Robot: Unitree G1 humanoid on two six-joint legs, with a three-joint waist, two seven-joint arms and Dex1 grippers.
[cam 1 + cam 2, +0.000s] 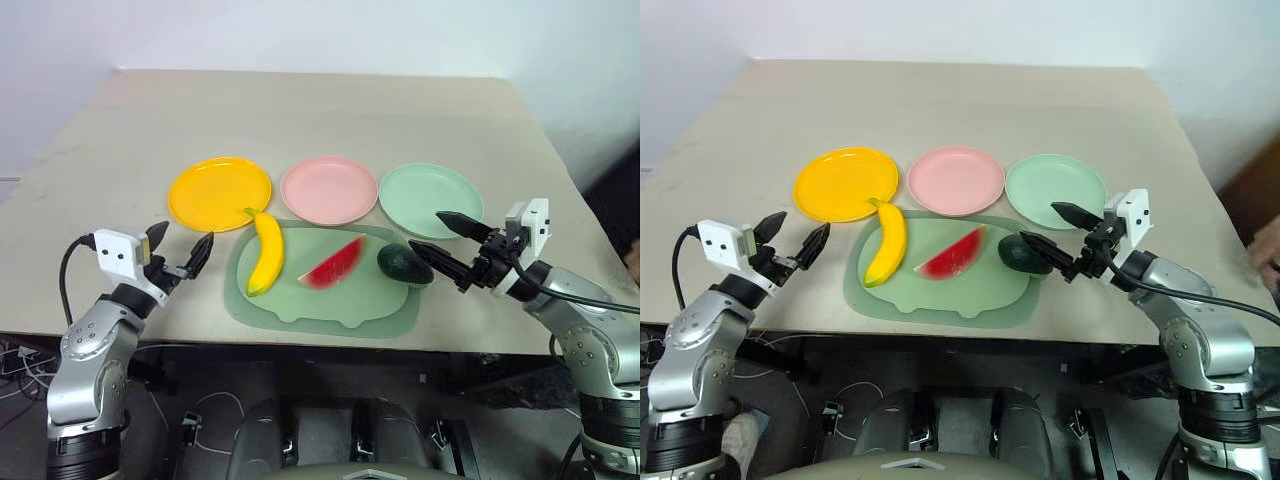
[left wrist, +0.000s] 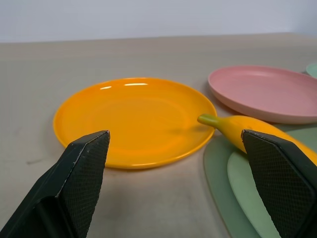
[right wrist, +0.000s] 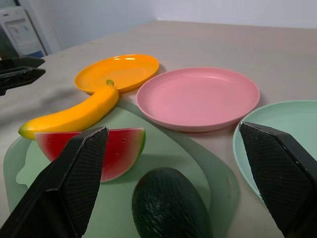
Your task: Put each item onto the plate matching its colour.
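Three plates stand in a row on the table: yellow-orange (image 1: 220, 193), pink (image 1: 329, 189) and mint green (image 1: 431, 200). In front of them, on a pale green mat (image 1: 325, 300), lie a yellow banana (image 1: 266, 252), a red watermelon wedge (image 1: 332, 264) and a dark green avocado (image 1: 404, 264). The banana's stem rests on the yellow plate's rim. My left gripper (image 1: 183, 249) hovers open, left of the banana, near the yellow plate. My right gripper (image 1: 443, 240) is open just right of the avocado, holding nothing.
The beige table (image 1: 300, 110) has free room behind the plates and at the far left. The table's front edge runs just below the mat. A white wall stands beyond the table.
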